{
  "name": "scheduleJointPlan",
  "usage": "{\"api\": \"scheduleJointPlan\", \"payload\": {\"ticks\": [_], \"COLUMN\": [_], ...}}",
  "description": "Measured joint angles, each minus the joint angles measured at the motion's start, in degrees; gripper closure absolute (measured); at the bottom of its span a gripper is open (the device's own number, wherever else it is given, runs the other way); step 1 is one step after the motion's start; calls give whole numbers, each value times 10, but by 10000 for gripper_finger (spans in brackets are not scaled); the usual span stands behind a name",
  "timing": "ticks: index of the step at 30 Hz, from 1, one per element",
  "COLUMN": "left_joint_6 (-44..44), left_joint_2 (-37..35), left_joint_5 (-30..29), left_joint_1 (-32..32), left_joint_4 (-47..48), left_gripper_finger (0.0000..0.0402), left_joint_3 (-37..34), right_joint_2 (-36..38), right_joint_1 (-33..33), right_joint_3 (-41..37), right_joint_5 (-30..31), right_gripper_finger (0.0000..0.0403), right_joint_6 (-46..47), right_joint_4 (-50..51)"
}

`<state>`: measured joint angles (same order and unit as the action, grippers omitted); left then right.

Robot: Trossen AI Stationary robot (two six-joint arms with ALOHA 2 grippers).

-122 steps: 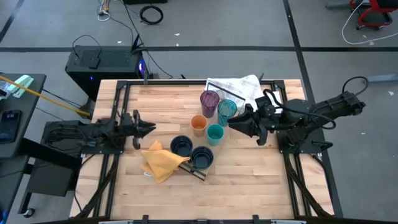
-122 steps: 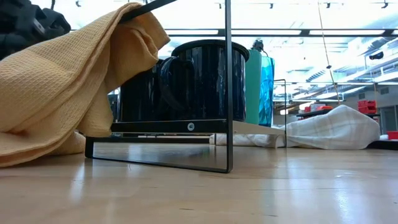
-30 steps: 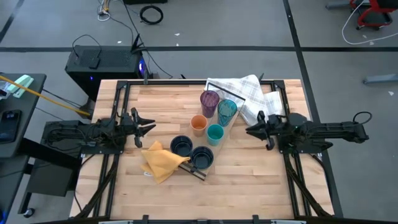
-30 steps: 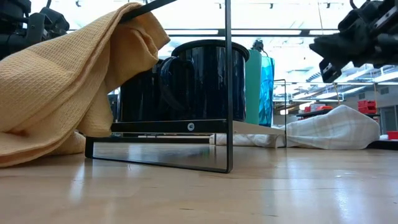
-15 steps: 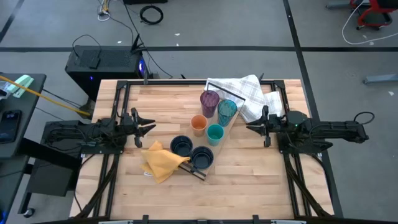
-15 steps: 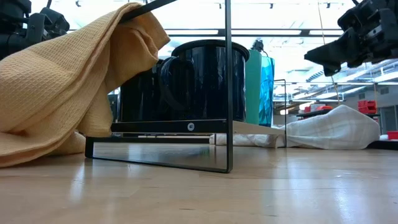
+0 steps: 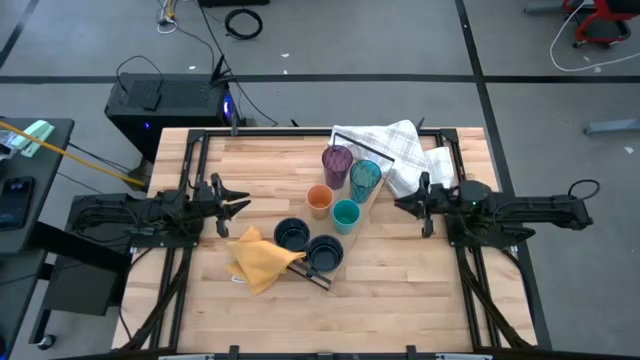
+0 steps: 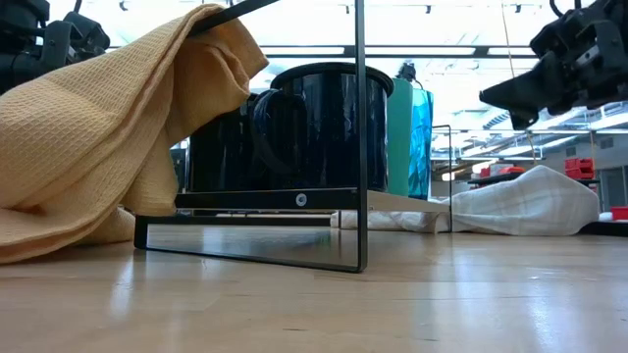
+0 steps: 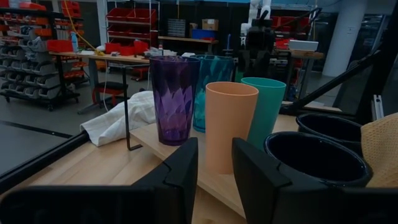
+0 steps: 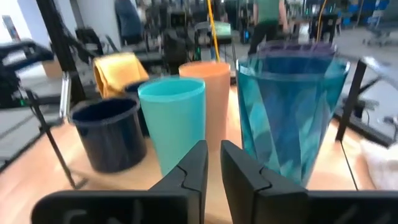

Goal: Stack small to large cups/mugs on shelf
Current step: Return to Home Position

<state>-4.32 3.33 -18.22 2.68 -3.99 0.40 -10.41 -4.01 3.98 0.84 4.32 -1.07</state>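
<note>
The shelf (image 7: 371, 197) is a light-wood plank lying slantwise mid-table, raised on a thin dark frame (image 8: 359, 147). Six vessels stand upright on it: purple tumbler (image 7: 337, 163), teal-blue tumbler (image 7: 365, 178), orange cup (image 7: 319, 200), teal cup (image 7: 345, 214) and two navy mugs (image 7: 291, 235) (image 7: 325, 252). My left gripper (image 7: 240, 204) hovers left of the mugs, open, touching nothing. My right gripper (image 7: 398, 205) hovers right of the teal-blue tumbler (image 10: 289, 112), shut, above the table and pointing at the cups.
A yellow cloth (image 7: 258, 258) drapes over the shelf's near end beside the mugs. A white checked towel (image 7: 400, 150) lies bunched at the far right, behind the tumblers. Bare wood stretches along the near edge and the left side of the table.
My right gripper has come down and shifted toward the table's right edge and tipped from slanting downward to nearly level. The cups, shelf and left arm have stayed where they were.
</note>
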Motion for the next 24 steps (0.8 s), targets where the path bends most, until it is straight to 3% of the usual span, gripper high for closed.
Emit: {"api": "scheduleJointPlan", "payload": {"ticks": [3,24], "left_joint_6": [0,-26], "left_joint_2": [0,0], "left_joint_5": [0,10], "left_joint_1": [0,0], "left_joint_4": [0,1], "left_gripper_finger": [294,300], "left_joint_3": [0,0], "right_joint_2": [0,0], "right_joint_1": [0,0], "right_joint_3": [-16,-22], "right_joint_5": [0,0], "right_gripper_finger": [355,355], "right_joint_6": [0,20], "right_joint_4": [-45,-49]}}
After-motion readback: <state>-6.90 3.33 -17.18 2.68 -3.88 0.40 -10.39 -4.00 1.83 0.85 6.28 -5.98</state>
